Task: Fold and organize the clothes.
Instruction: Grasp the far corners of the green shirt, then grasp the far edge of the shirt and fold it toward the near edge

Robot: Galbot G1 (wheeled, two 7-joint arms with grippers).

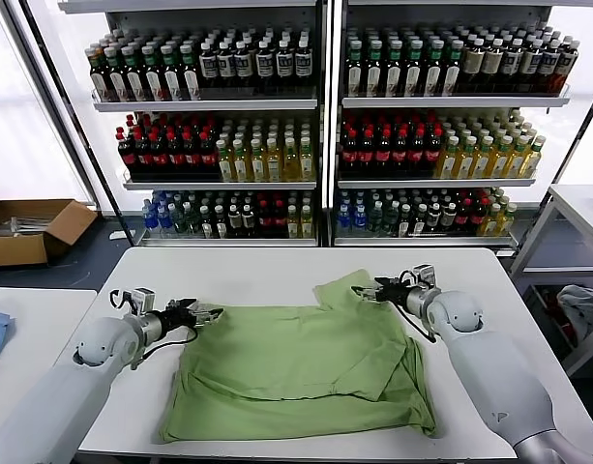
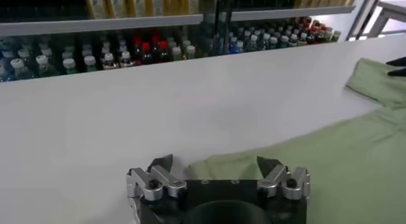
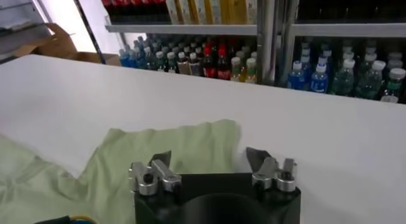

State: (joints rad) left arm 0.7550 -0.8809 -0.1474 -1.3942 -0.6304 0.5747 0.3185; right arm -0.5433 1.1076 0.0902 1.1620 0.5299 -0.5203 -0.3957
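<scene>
Lying on table (image 1: 277, 271): light green shirt (image 1: 296, 372), spread flat across the white top, near the front edge.
Shirt look: soft, plain, gently wrinkled; lower hem bunched into folds (right front corner most rumpled); one sleeve (image 1: 359, 290) sticks out toward the far right.
Left gripper (image 1: 207, 313): low at the shirt's left shoulder edge, jaws apart, cloth edge lying between the fingers (image 2: 162, 165), nothing clamped.
Right gripper (image 1: 381, 287): over the right sleeve, jaws apart above the fabric, nothing pinched.
Behind: shelves (image 1: 320, 101) of bottles.
Floor, far left: cardboard box (image 1: 30, 230).
</scene>
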